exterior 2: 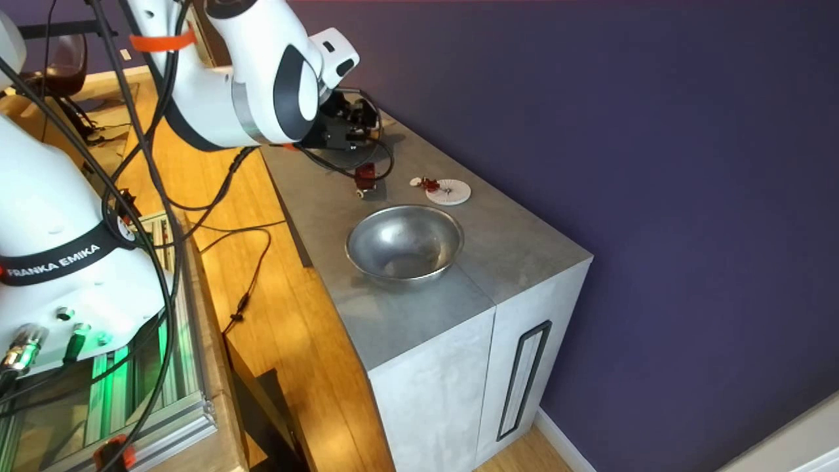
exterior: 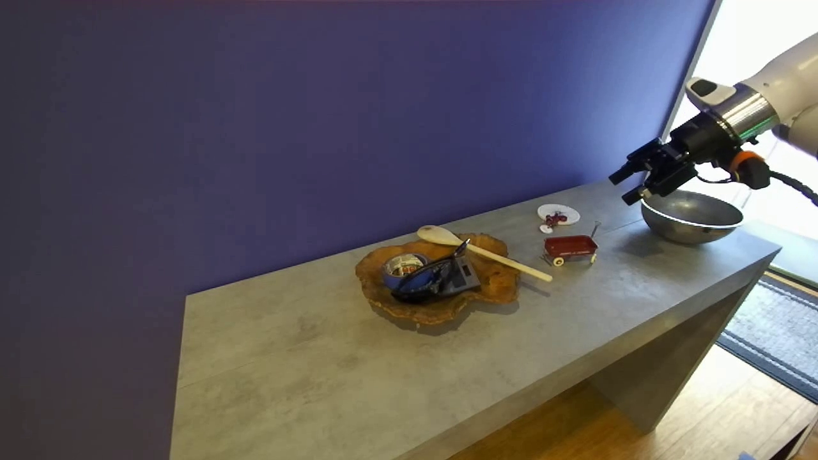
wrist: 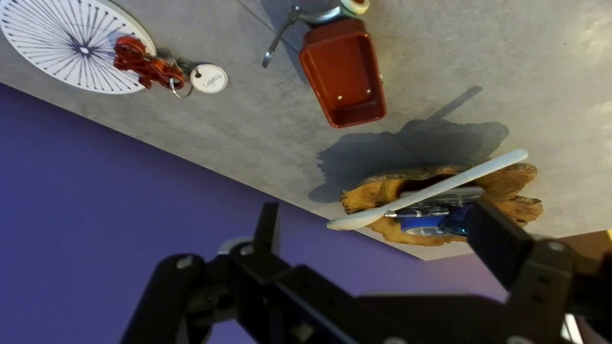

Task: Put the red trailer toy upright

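Red, deep and slightly glossy, covers the box of the toy wagon (exterior: 570, 246), which stands level on its wheels (exterior: 558, 262) on the grey counter (exterior: 307, 358), open side up. The wheels are cream, and small pale lettering runs along the side, too tiny to read. The wrist view looks down into the box: rounded corners, a thin rim, and two small bright dots on the floor inside. A grey metal handle (wrist: 319, 18) rises from the end nearer the steel bowl (exterior: 684, 233) and finishes in a crossbar. The wagon sits between that bowl and a wooden tray (exterior: 495, 284), apart from both. Near it, toward the purple wall (exterior: 319, 128), is a round white dish (wrist: 28, 38) with dark lines fanning from its middle; a red trinket (wrist: 143, 64) lies partly on it, with a ring and a white tag (wrist: 209, 78) at its end. The tray holds a blue tape roll (exterior: 391, 281) and a wooden spoon (exterior: 495, 257) whose handle juts past the edge. The gripper (exterior: 622, 188) hangs above the counter, its fingers (wrist: 499, 241) spread wide, apart from the wagon.
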`<state>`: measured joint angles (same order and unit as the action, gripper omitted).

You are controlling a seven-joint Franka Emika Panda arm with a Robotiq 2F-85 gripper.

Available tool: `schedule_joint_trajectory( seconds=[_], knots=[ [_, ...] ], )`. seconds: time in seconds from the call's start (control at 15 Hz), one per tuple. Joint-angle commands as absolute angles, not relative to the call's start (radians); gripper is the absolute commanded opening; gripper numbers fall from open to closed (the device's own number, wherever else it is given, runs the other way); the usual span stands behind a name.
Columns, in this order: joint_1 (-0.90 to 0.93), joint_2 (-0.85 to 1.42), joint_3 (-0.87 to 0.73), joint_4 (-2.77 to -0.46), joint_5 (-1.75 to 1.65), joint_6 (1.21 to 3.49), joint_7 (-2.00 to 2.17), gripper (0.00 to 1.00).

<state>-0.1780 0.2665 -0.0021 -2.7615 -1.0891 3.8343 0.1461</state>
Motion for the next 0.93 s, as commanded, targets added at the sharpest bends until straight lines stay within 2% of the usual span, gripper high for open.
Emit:
schedule_joint_trajectory(
  seconds=[0.0,0.33,0.67,0.73,0.87],
  knots=[
    [-0.148,0.103,0.017,-2.756,-1.204,3.647,0.399,1.00],
    [-0.117,0.035,0.091,-2.748,-1.376,3.489,0.738,1.00],
    [-0.095,0.017,0.136,-2.742,-1.577,3.467,1.061,1.00],
    [-0.105,0.057,0.128,-2.742,-1.498,3.490,0.936,1.00],
    [-0.102,0.053,0.133,-2.742,-1.533,3.488,0.995,1.00]
  ],
)
